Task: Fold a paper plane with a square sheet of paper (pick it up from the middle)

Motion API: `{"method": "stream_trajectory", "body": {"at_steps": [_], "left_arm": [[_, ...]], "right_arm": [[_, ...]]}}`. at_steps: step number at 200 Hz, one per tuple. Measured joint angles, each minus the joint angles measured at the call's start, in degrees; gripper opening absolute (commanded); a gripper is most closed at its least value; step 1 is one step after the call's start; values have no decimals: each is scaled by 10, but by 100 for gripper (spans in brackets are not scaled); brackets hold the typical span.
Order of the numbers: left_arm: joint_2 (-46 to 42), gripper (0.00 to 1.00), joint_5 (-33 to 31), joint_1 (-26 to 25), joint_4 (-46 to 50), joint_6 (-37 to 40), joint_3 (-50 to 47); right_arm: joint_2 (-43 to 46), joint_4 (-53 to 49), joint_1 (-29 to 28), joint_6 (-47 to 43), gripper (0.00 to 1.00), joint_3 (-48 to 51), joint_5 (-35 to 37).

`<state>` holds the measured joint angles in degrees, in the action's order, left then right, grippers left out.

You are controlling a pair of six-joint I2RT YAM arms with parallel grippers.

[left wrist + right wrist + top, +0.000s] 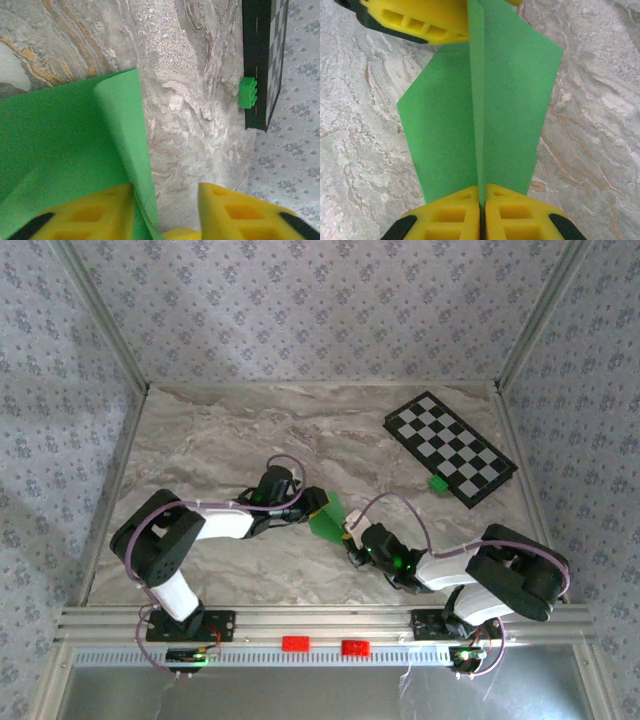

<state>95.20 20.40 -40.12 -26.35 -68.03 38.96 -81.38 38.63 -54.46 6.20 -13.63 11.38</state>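
The bright green sheet of paper [328, 515] is folded, with a raised centre crease and a flap to each side. It hangs between the two grippers at the middle of the table. My right gripper [481, 194] is shut on the crease of the paper [512, 100], the flaps spreading left and right beyond the fingers. My left gripper [167, 212] is open. The paper [55, 145] rests against the inner side of its left finger [85, 215], and bare table shows in the gap. One yellow left finger [420, 22] is at the paper's far end in the right wrist view.
A black-and-white checkered board [450, 448] lies at the back right, with a tiny green block [437, 483] at its near edge; both also appear as the board [260, 60] and block [247, 92]. Two red blocks [296, 644] sit on the front rail. Patterned walls enclose the marble table [200, 440].
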Motion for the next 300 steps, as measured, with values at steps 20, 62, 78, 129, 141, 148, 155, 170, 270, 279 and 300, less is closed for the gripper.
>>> {"method": "stream_trajectory", "body": {"at_steps": [20,62,78,129,141,148,155,170,270,279,300], "left_arm": [[-26,58,-14,3,28,6,0],[-85,60,-42,12,75,20,0],[-87,60,-44,11,82,22,0],[-87,60,-44,11,88,22,0],[-87,59,-44,11,88,22,0],[-87,59,-44,11,88,22,0],[-87,59,-44,11,88,22,0],[-86,59,-44,11,88,22,0],[-85,61,-49,10,92,23,0],[-85,61,-50,10,94,23,0],[-85,62,-51,10,99,24,0]], "right_arm": [[8,-13,28,14,12,-1,-49],[15,-33,68,43,18,-10,-136],[15,-35,73,49,20,-10,-151],[15,-37,76,55,21,-10,-169],[15,-37,76,55,19,-10,-170],[15,-37,76,56,17,-10,-170],[15,-37,76,56,16,-10,-170],[15,-37,76,56,12,-10,-172],[14,-49,113,89,6,-31,-243],[13,-55,120,95,6,-36,-255],[6,-73,134,108,6,-49,-282]]}}
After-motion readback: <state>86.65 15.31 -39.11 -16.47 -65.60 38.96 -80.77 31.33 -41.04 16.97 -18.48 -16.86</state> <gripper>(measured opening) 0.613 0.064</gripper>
